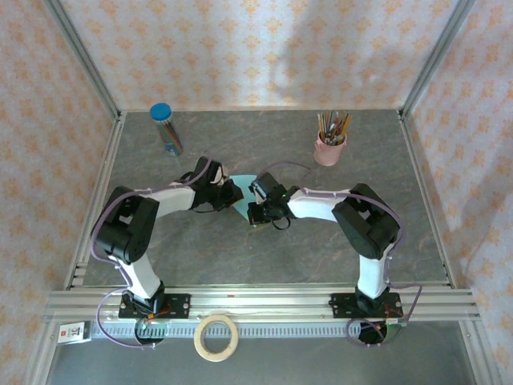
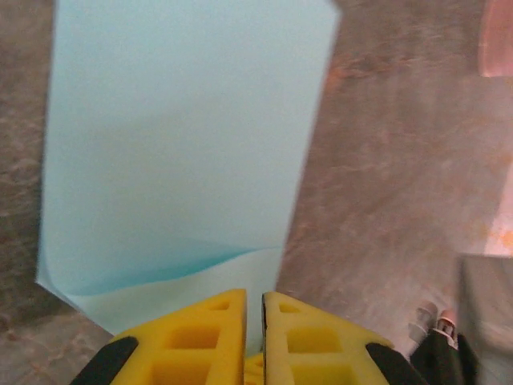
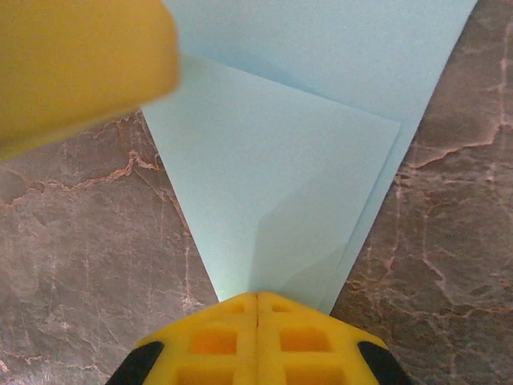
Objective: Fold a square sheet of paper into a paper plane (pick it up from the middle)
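The light turquoise sheet of paper [image 1: 240, 197] lies mid-table between both grippers, folded into layers that taper to a point. In the left wrist view the sheet of paper [image 2: 176, 136] has a near flap curling up. Its edge runs into the thin slit between my left gripper's [image 2: 254, 300] yellow fingers, which are slightly open. In the right wrist view my right gripper [image 3: 257, 297] is shut, its fingertips pressed together right at the paper's [image 3: 280, 184] pointed end. From above, the left gripper [image 1: 228, 195] and right gripper [image 1: 257, 210] almost touch.
A clear tube with a blue cap [image 1: 166, 128] stands at the back left. A pink cup of pencils [image 1: 329, 148] is at the back right. A tape roll [image 1: 217, 337] and a small white box [image 1: 74, 331] rest by the front rail. Metal frame posts border the table.
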